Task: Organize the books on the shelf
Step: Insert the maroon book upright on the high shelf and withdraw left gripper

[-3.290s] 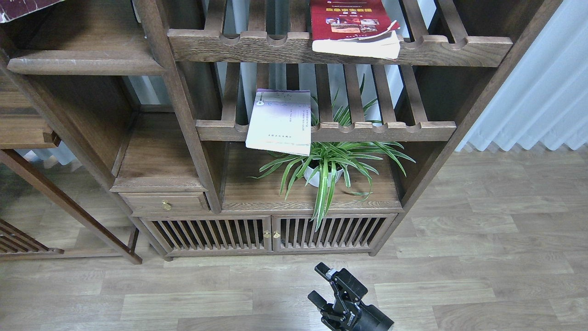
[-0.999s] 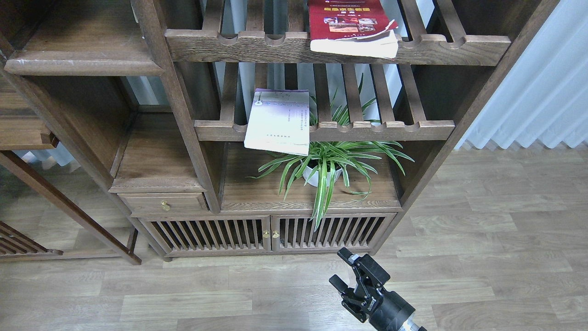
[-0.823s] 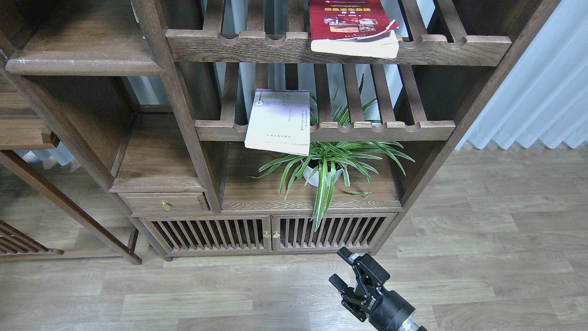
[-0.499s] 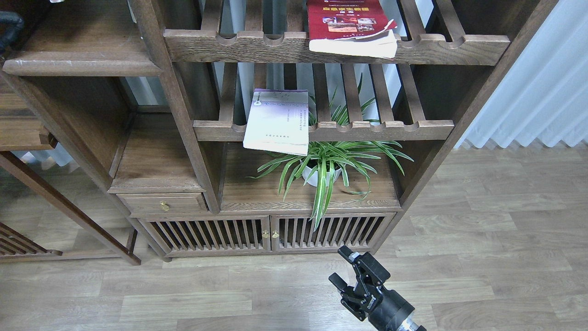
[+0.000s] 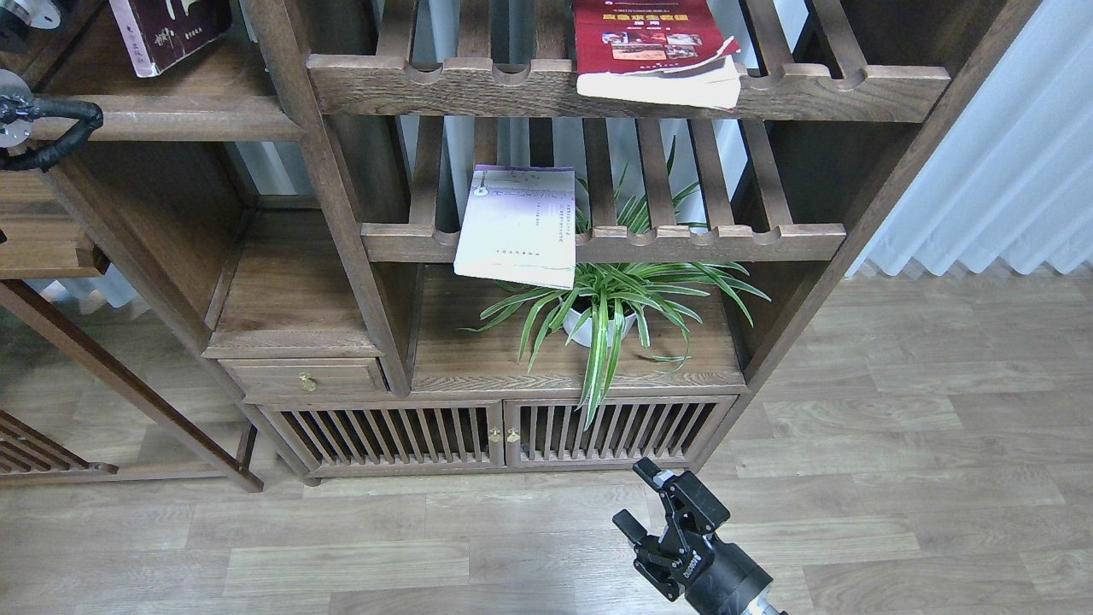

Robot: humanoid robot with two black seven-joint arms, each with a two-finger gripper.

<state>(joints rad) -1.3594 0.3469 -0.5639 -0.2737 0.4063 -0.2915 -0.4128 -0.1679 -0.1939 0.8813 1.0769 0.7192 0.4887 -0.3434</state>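
Observation:
The thick dark maroon book (image 5: 166, 30) with white characters stands tilted over the solid dark-brown shelf (image 5: 188, 128) at the top left, cut off by the frame's top edge. Parts of my left arm, a black cable (image 5: 60, 128) and silver joints, show at the left edge; its gripper is out of view. The red book (image 5: 649, 38) lies on the upper slatted rack, overhanging its front rail. The pale lavender book (image 5: 518, 226) lies on the lower slatted rack, also overhanging. My right gripper (image 5: 639, 497) is open and empty, well above the floor.
A potted spider plant (image 5: 602, 307) stands on the cabinet top below the lavender book. A small drawer (image 5: 303, 377) and slatted cabinet doors (image 5: 499, 431) are below. A white curtain (image 5: 1008, 171) hangs at the right. The wood floor (image 5: 897, 478) spreads in front.
The maroon book and parts of my left arm have come into view at the top left over the solid shelf. My right gripper has barely moved.

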